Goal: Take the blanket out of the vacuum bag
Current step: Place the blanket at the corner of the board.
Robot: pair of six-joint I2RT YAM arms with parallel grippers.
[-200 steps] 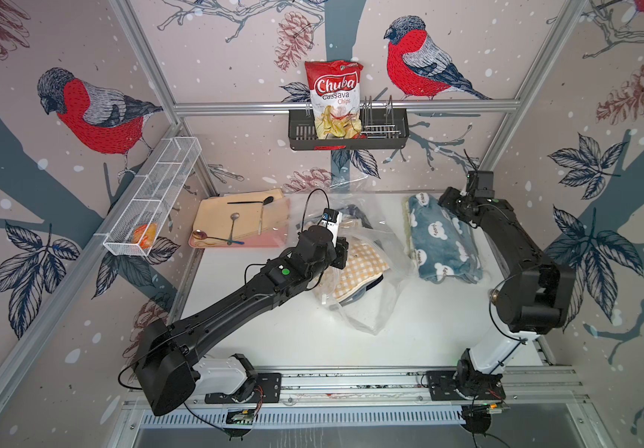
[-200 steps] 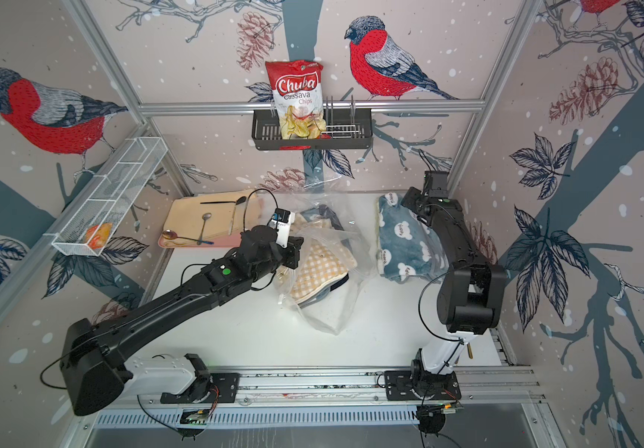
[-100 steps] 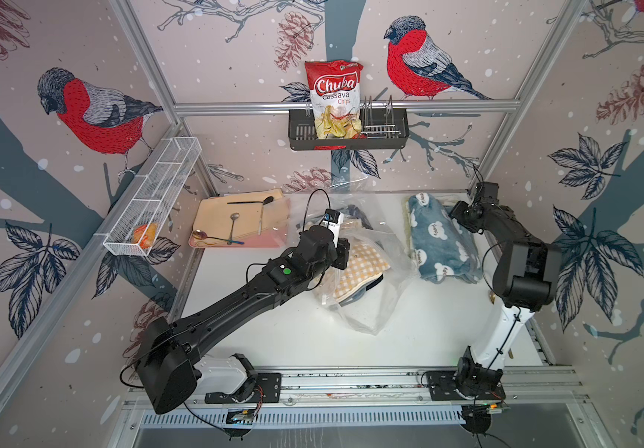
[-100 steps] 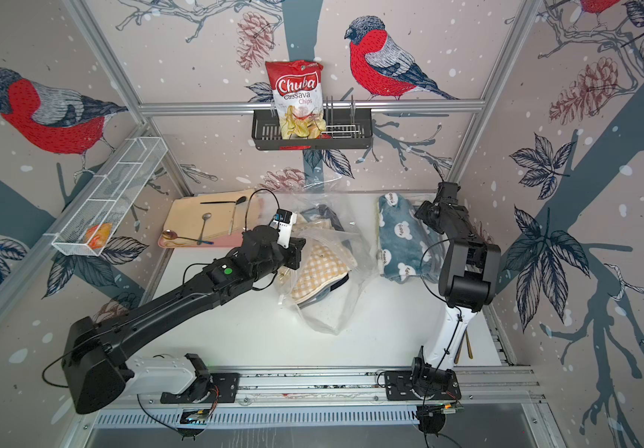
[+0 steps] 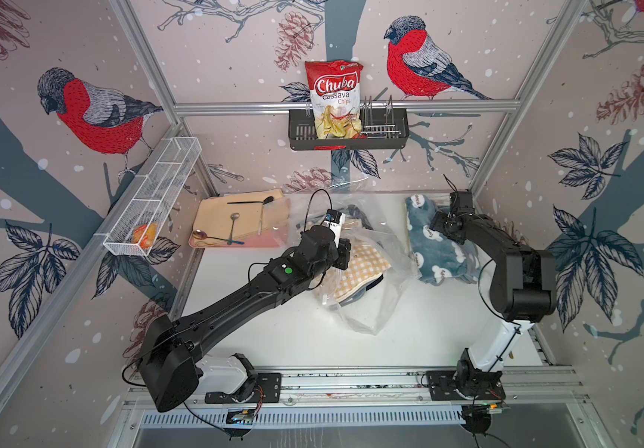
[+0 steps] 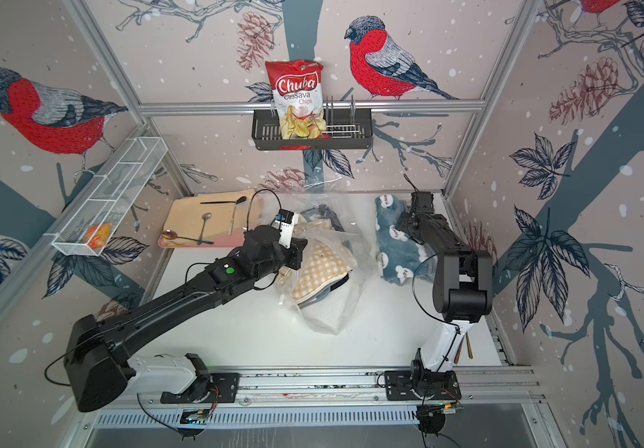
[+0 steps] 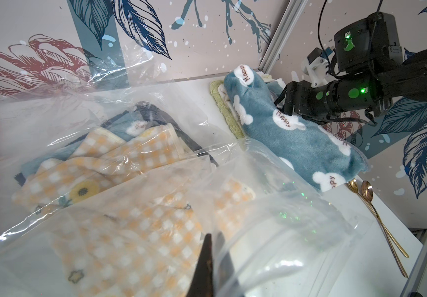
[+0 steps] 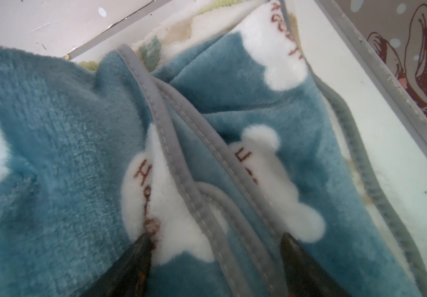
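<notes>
The right claw (image 8: 217, 239) stands wide open, its two dark tips resting on the blue cloud-patterned blanket (image 8: 65, 128) with a grey hem running up between them; it grips nothing. The blanket lies folded directly beneath and ahead of this claw, outside the vacuum bag (image 5: 370, 310), on the white table (image 5: 293, 333). The left claw (image 7: 213, 236) is closed tight, with a fold of the bag's clear plastic pinched between its tips. Ahead of that claw, inside the bag, lie yellow checked cloths (image 7: 135, 159). Off to its side, toward the right claw, the blanket sits just beside the bag on a green-edged cloth (image 7: 222, 102), and two gold spoons (image 7: 371, 205) lie past the blanket's nearer end.
</notes>
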